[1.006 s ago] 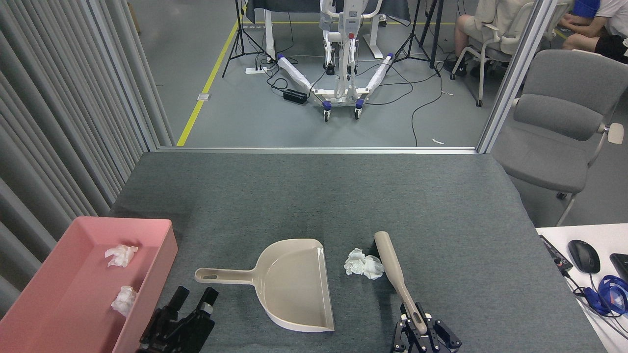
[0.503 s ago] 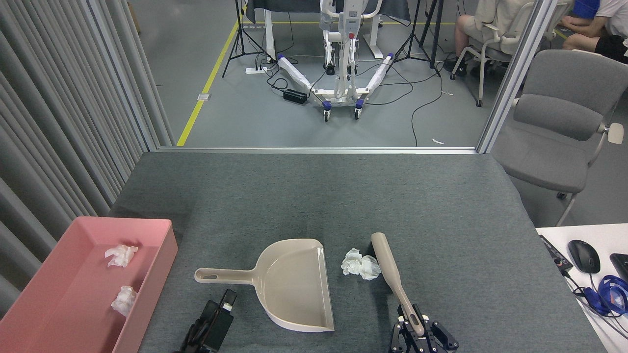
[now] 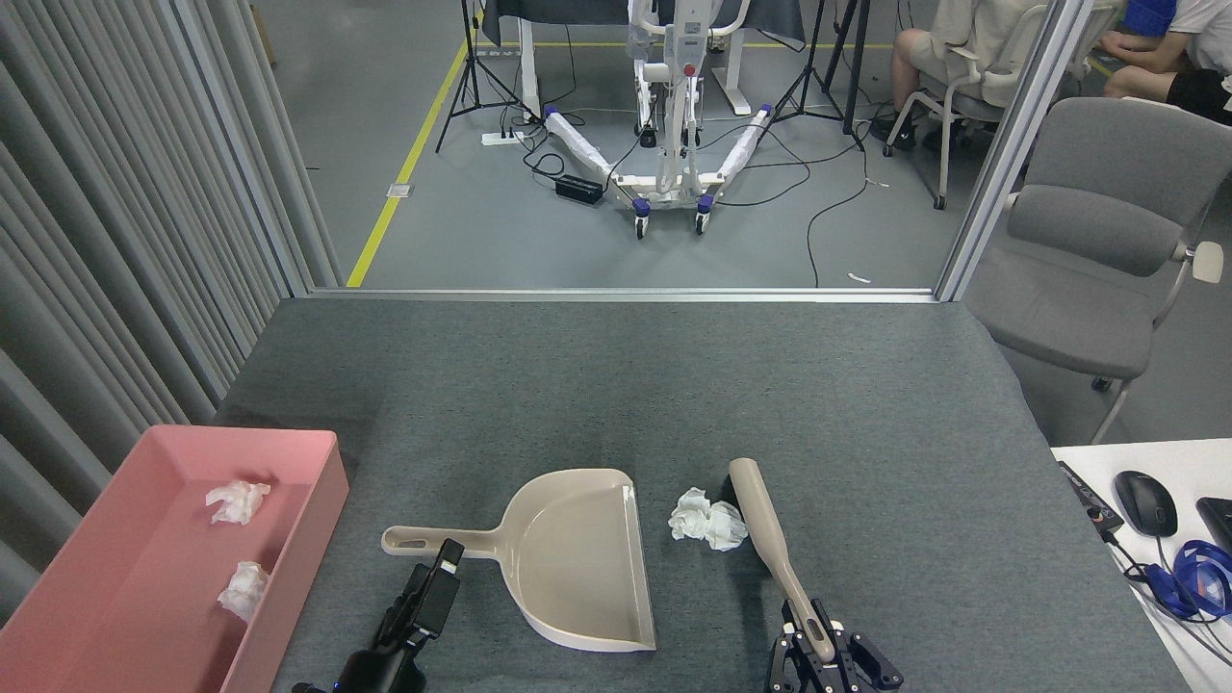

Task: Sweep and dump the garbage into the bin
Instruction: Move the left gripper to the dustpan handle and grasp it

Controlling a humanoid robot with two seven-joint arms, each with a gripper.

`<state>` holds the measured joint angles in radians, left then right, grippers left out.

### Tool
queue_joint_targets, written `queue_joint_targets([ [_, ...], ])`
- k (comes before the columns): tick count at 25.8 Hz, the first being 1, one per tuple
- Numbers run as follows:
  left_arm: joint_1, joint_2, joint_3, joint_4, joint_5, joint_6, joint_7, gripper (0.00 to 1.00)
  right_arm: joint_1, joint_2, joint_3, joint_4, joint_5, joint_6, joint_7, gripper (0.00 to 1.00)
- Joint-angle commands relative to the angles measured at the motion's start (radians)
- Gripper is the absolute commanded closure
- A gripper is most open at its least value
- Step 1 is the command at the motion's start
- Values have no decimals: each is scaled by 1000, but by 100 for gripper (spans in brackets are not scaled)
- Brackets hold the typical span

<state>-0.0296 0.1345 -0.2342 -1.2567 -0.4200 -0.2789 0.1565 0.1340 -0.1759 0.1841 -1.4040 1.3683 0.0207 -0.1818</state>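
Observation:
One white wad of garbage [image 3: 708, 518] lies on the grey table between the beige dustpan [image 3: 577, 558] and the beige brush [image 3: 760, 525]. The brush head touches the wad's right side. My right gripper [image 3: 818, 647] is shut on the brush handle at the bottom edge. My left gripper [image 3: 445, 563] is seen edge-on, its tip right at the near side of the dustpan's handle [image 3: 433, 542]; its opening does not show. The pink bin [image 3: 325, 500] stands at the lower left with two wads [image 3: 237, 500] [image 3: 244, 589] inside.
Grey curtain panels [image 3: 115, 289] run along the left, close to the bin. A grey chair [image 3: 1097, 250] stands past the table's right edge. A white desk with a mouse [image 3: 1145, 502] and cables is at the lower right. Bare table surface [image 3: 616, 385] stretches to the far edge.
My left gripper moved right and forward from beside the bin to the dustpan handle, turning edge-on. The brush and the wad shifted slightly left toward the dustpan.

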Motion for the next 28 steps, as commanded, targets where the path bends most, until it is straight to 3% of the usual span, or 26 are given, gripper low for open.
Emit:
queue_joint_targets([
  [1,-30,2,4,62,58,-16,3,13,-1,-1,0,-1,0,1,5,87],
  [5,-69,10,4,109,164,-40,1,13,1,-1,0,-6,0,1,4,87],
  [11,-107,7,7,174,204,-49,0,16,6,4,12,-10,0,1,2,87],
  [15,-124,10,6,200,316,-72,0,16,7,3,12,-15,0,1,1,87],
  [28,-131,-23,-2,209,326,-79,66,27,26,9,51,-38,9,1,2,87],
])
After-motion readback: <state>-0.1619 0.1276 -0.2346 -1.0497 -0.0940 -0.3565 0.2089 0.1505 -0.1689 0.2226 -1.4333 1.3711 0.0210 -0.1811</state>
